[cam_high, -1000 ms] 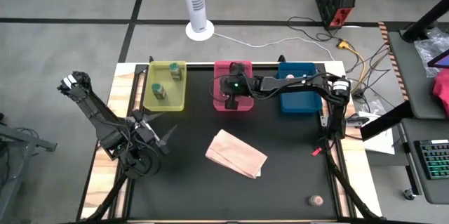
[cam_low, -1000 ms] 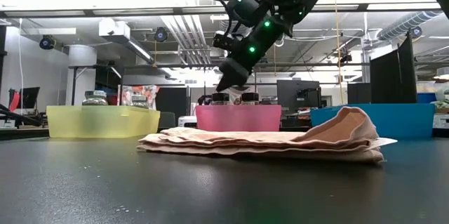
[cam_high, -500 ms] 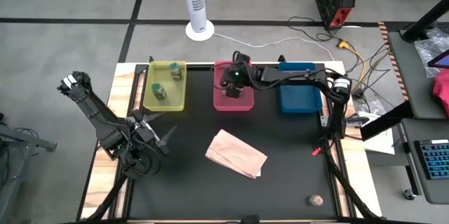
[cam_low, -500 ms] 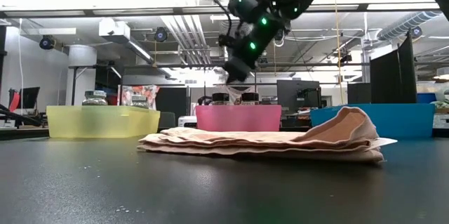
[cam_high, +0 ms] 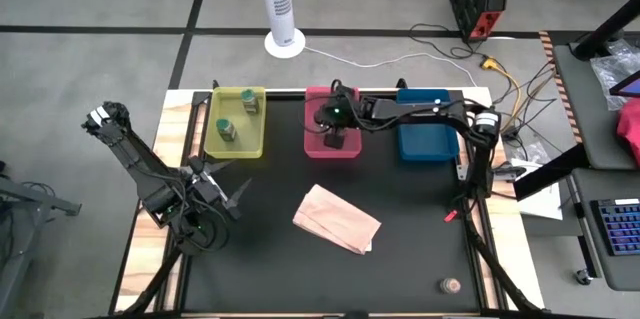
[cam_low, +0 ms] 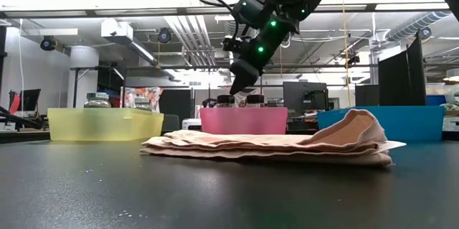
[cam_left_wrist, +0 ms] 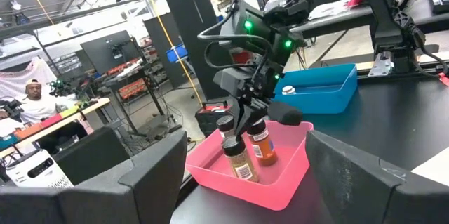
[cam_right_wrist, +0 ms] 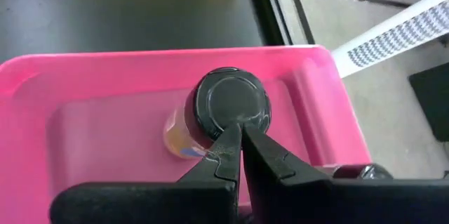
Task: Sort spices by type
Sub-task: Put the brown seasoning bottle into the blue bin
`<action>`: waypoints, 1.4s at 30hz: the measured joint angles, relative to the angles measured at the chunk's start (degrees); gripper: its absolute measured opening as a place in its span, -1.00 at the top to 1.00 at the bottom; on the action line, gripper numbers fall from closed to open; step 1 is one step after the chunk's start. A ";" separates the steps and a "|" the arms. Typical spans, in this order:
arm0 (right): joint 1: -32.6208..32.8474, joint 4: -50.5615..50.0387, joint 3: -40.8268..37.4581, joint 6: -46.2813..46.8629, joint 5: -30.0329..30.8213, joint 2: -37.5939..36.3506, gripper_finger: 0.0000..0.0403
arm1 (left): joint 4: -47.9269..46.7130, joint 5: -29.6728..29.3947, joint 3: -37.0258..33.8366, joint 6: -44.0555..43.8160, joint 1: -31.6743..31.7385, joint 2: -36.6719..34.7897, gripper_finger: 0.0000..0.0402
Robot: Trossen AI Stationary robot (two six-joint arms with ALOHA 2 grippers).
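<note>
Progress of the sort, read from the near edge of the counter (cam_high: 400, 259) to the far edge. At 5 o'clock, close to the near edge, one small jar (cam_high: 451, 285) with pale pinkish contents stands alone, well apart from every tray; by the task it is judged not yet sorted. At the centre lies a tan cloth (cam_high: 336, 219), untouched. At 9 o'clock the left gripper (cam_high: 222, 187) waits with its fingers spread wide and empty.

Along the far edge stand three trays. The yellow tray (cam_high: 212, 144), at 11 o'clock, holds two green jars (cam_high: 227, 131). The pink tray (cam_left_wrist: 280, 182), at 12 o'clock, holds three brown jars (cam_left_wrist: 250, 148) with dark caps. The blue tray (cam_left_wrist: 337, 90), at 1 o'clock, holds at least one pale-capped jar (cam_left_wrist: 287, 90); its remaining contents cannot be told.

The right gripper (cam_right_wrist: 241, 134) hangs just above the pink tray, its fingers pressed together on nothing, directly over the dark cap (cam_right_wrist: 229, 102) of a brown jar. Sorting thus appears mostly complete; the lone near jar is judged to remain.
</note>
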 joint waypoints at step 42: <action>2.47 -8.26 3.87 11.21 0.15 -8.44 0.95 | 0.78 1.51 -0.02 -0.02 0.02 0.02 -0.37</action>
